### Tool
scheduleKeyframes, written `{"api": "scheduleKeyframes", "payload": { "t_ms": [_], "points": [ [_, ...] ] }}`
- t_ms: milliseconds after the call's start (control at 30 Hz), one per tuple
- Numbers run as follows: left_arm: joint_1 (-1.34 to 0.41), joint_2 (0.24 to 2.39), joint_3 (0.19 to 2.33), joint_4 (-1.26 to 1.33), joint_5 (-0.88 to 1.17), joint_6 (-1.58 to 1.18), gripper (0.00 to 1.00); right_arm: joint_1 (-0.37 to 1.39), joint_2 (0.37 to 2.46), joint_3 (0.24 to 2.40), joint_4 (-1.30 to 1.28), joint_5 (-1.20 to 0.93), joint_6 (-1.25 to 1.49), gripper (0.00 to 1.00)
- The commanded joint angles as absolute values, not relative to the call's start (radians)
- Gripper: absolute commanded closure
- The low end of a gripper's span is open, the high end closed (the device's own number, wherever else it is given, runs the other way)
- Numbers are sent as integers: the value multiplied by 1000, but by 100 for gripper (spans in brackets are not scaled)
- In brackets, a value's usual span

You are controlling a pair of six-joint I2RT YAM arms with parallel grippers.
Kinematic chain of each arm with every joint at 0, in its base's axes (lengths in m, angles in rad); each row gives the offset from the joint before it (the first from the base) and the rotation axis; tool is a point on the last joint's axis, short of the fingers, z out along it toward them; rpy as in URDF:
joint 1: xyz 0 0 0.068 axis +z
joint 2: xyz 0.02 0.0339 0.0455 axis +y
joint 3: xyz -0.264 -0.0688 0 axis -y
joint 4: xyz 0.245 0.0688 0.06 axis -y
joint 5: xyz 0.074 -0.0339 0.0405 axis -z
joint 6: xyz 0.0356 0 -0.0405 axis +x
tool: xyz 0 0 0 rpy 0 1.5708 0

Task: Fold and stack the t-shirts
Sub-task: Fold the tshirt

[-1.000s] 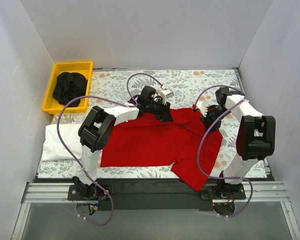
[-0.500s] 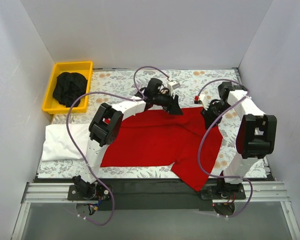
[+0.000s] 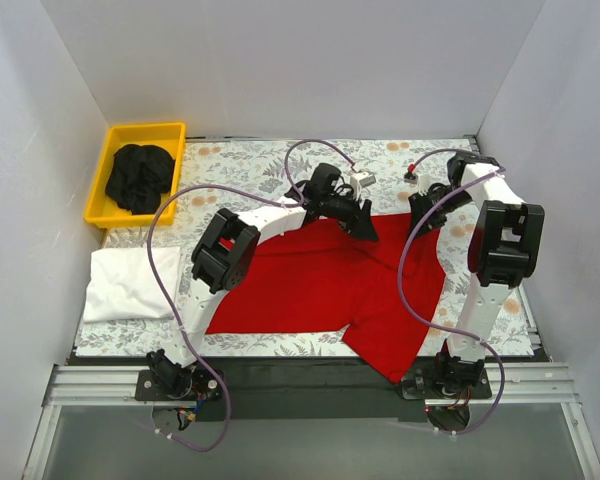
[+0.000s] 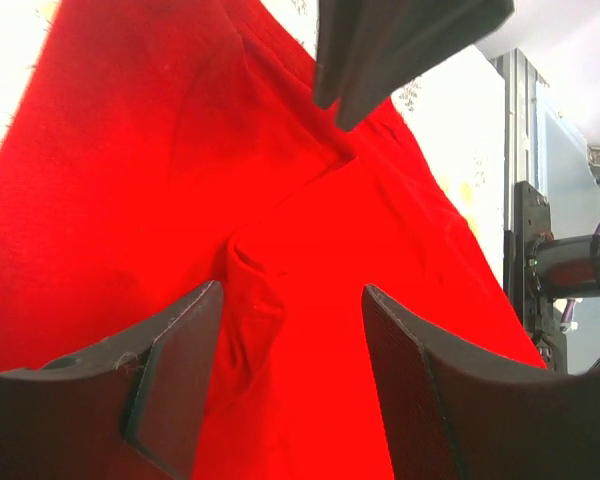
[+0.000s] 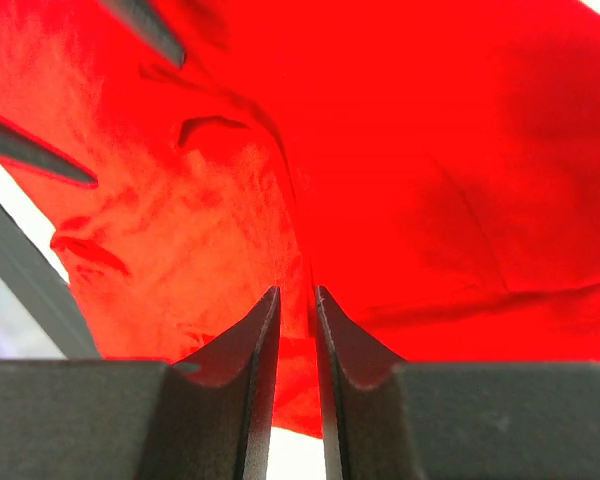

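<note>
The red t-shirt (image 3: 320,285) lies spread across the middle of the table, with one sleeve hanging toward the front edge. My left gripper (image 3: 365,225) is open over its far edge; in the left wrist view (image 4: 290,290) the jaws stand wide apart above wrinkled red cloth (image 4: 180,150). My right gripper (image 3: 421,222) is at the shirt's far right corner; in the right wrist view (image 5: 297,292) it is nearly shut above the red cloth (image 5: 460,130). The white t-shirt (image 3: 130,283) lies folded at the left. The black t-shirt (image 3: 138,176) is bunched in the bin.
The yellow bin (image 3: 112,140) stands at the far left corner on the floral table cover (image 3: 230,165). White walls close in the left, back and right sides. The two grippers are close together; the right gripper's fingers (image 4: 380,60) show in the left wrist view.
My left gripper has moved right along the shirt's far edge. My right gripper has moved farther back, and the shirt has stayed in place.
</note>
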State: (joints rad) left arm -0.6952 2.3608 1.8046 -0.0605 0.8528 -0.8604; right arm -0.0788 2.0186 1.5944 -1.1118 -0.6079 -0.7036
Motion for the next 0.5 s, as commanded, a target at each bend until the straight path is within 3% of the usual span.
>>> {"api": "scheduleKeyframes", "payload": {
  "t_ms": [0, 300, 400, 433, 467],
  "points": [
    [-715, 2361, 1832, -71, 868, -841, 44, -77, 2069, 1649, -1131, -644, -588, 74],
    [-724, 2381, 1845, -100, 792, -805, 54, -77, 2111, 1637, -1072, -598, -538, 76],
    [-726, 2376, 1844, -100, 782, -798, 67, -77, 2115, 1638, -1072, -595, -541, 76],
    [-726, 2372, 1841, -100, 782, -795, 79, -77, 2118, 1637, -1072, -588, -543, 76],
    [-726, 2367, 1839, -100, 781, -792, 84, -77, 2121, 1637, -1071, -580, -540, 76]
  ]
}}
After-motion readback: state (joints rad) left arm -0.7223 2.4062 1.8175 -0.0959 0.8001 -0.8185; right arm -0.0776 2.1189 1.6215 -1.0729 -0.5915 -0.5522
